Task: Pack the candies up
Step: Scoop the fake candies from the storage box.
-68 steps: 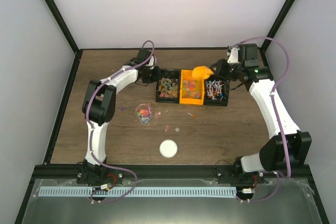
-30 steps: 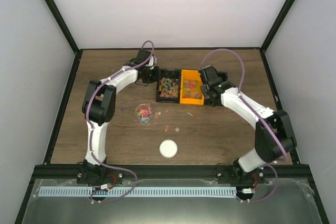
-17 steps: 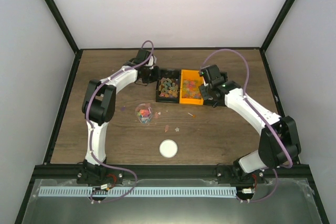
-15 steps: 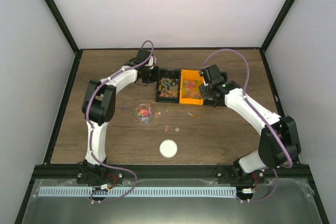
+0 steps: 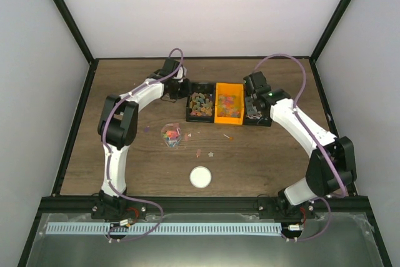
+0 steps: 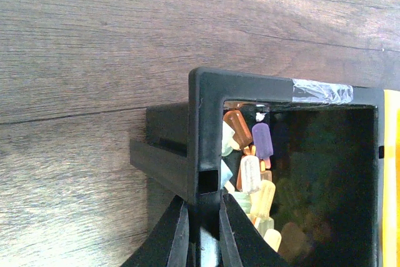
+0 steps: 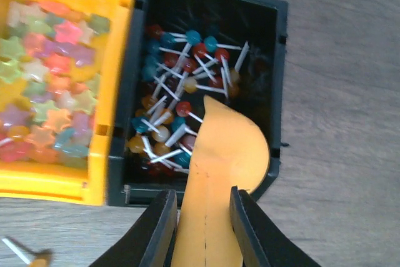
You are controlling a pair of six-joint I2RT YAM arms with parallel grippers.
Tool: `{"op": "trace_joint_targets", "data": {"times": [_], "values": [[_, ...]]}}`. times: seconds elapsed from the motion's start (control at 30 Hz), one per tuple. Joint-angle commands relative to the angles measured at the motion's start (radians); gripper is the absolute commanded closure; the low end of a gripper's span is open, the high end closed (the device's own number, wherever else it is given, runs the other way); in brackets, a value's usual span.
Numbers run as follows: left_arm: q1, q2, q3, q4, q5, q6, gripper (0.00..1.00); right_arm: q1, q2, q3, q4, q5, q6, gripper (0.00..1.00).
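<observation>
We judge packing barely begun: most candies sit in bins by the desk's far edge, few in the cup. Our left end effector clenches the black bin; our right end effector grasps the scoop.

1. Top view: from above and behind the arm bases we look down, far off, across the whole table toward the back wall.
2. Left wrist: very close, we look straight down on a corner of the left black bin (left gripper at the bottom edge).
3. Right wrist: close, looking down on the right black bin and the orange bin alongside, with the right gripper and scoop at the bottom.
4. Shared: our top view takes in all three bins.
</observation>
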Motion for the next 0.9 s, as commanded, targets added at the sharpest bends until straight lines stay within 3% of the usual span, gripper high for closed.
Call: {"op": "trace_joint_targets", "data": {"times": [0.0, 0.2, 0.4, 0.87], "values": [[0.005, 0.032, -0.009, 0.011, 0.044, -0.042, 0.91, -0.024, 0.031, -0.035, -0.099, 0.173, -0.030, 0.99], [0.006, 0.034, -0.004, 0.011, 0.044, -0.041, 0.91, -0.019, 0.002, -0.129, -0.065, 0.130, -0.021, 0.99], [0.006, 0.041, 0.002, 0.015, 0.052, -0.046, 0.91, -0.030, -0.024, -0.144, -0.028, -0.156, 0.039, 0.99], [0.008, 0.038, 0.003, 0.010, 0.052, -0.042, 0.91, -0.040, 0.055, -0.130, 0.001, -0.370, 0.079, 0.99]]}}
